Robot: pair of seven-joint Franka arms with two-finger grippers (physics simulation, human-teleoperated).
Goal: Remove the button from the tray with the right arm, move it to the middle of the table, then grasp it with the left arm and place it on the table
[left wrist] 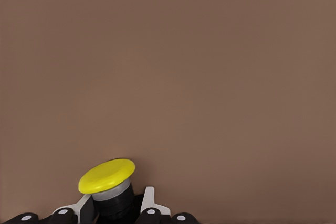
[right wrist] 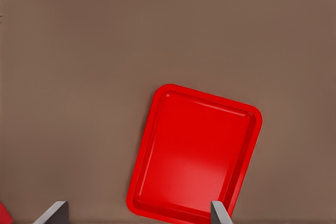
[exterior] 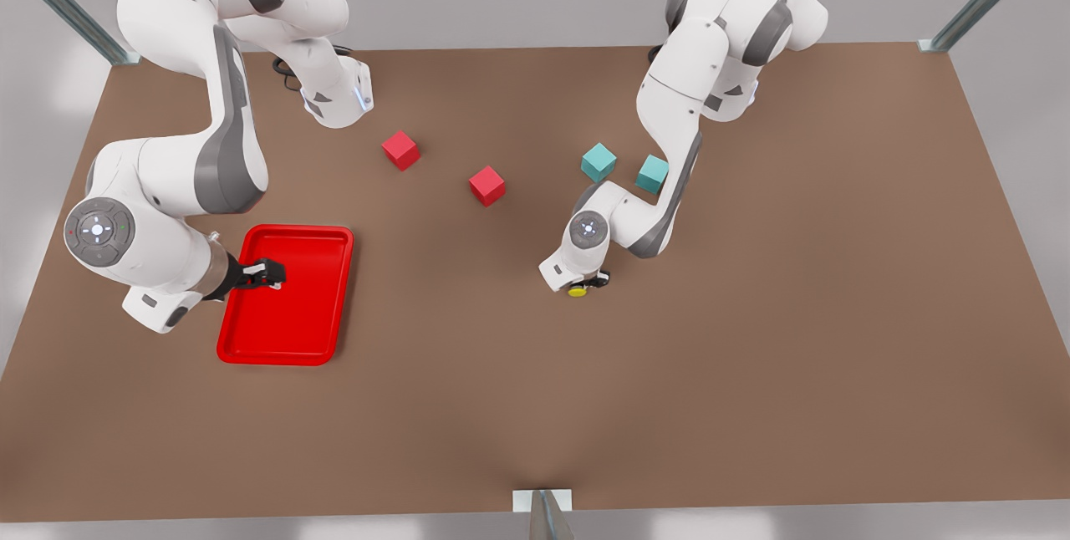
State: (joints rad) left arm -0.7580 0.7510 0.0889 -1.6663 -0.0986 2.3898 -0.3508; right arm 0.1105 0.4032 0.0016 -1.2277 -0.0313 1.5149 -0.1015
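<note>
The button (left wrist: 107,177), a yellow cap on a dark body, sits between the fingers (left wrist: 149,200) of my left gripper (left wrist: 116,205), which is shut on it. In the front view that gripper (exterior: 585,282) holds the button (exterior: 577,291) low over the middle of the table (exterior: 752,356); whether the button touches the surface I cannot tell. The red tray (exterior: 288,298) lies at the front view's left with nothing in it. My right gripper (exterior: 272,274) hangs above the tray (right wrist: 194,156), and in the right wrist view its fingertips (right wrist: 52,213) stand wide apart, open.
Two red cubes (exterior: 400,150) (exterior: 486,185) lie behind the table's middle. Two teal cubes (exterior: 598,162) (exterior: 652,174) sit close to the left arm's elbow. Bare brown tabletop stretches across the near half and the front view's right side.
</note>
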